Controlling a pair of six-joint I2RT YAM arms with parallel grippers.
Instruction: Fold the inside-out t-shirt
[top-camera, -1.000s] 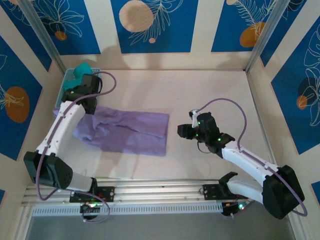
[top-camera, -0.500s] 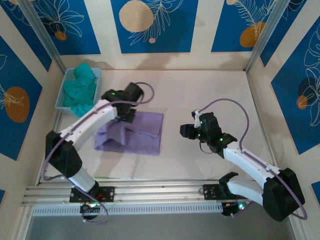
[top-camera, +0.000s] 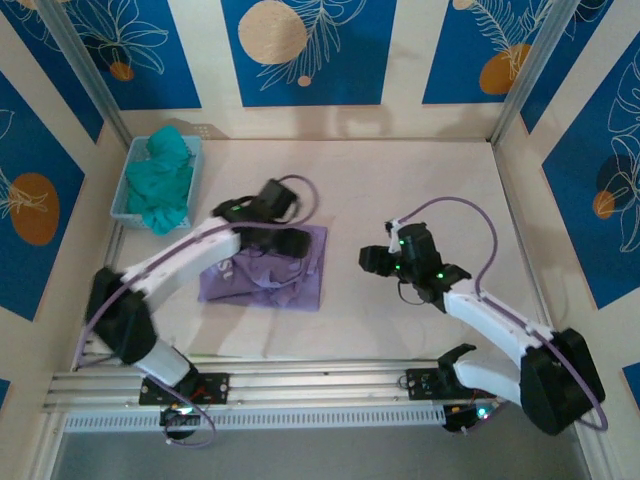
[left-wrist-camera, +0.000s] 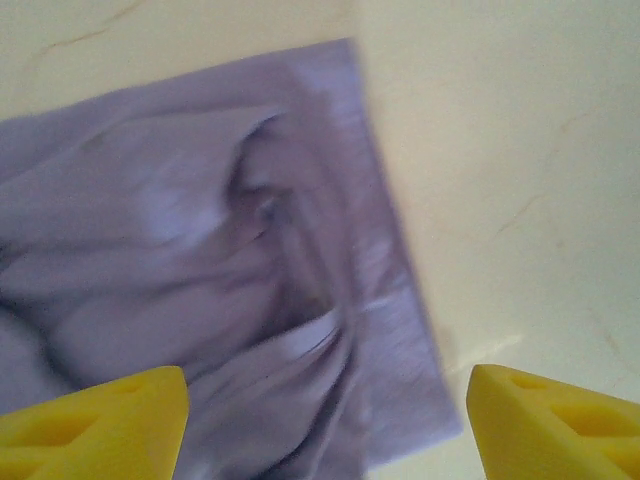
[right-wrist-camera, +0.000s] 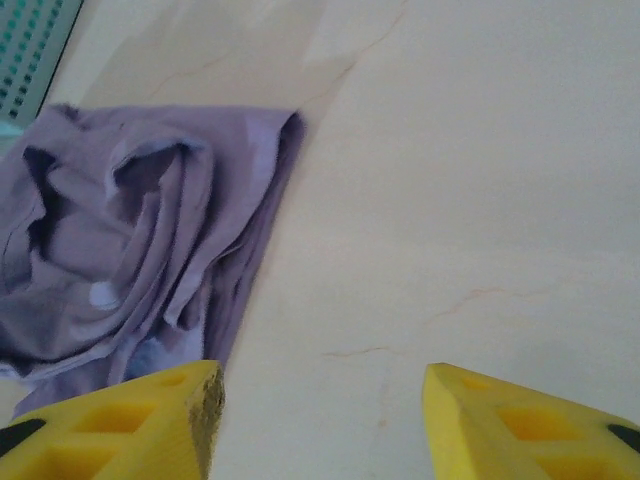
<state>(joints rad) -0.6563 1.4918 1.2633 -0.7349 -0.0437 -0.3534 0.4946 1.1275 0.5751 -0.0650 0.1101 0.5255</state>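
Cloth has changed shape since a second ago: the inside-out t-shirt (top-camera: 300, 272), then spread wide, now lies bunched in a smaller, rumpled fold on the table (top-camera: 420, 180), left of the middle. Your right fingers (right-wrist-camera: 520, 420) stand spread over bare table just right of it, barely shifted. Your left fingers (left-wrist-camera: 100, 420), earlier back by the blue basket (top-camera: 122, 205), now hang spread above the shirt's right edge, pinching nothing. Far left, a teal garment (top-camera: 160, 180) fills that basket.

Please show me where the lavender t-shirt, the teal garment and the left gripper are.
lavender t-shirt (top-camera: 290, 282): top view, its bare right part.
teal garment (top-camera: 160, 180): top view, middle of the heap.
left gripper (left-wrist-camera: 328, 390): left wrist view, midway between its fingers.
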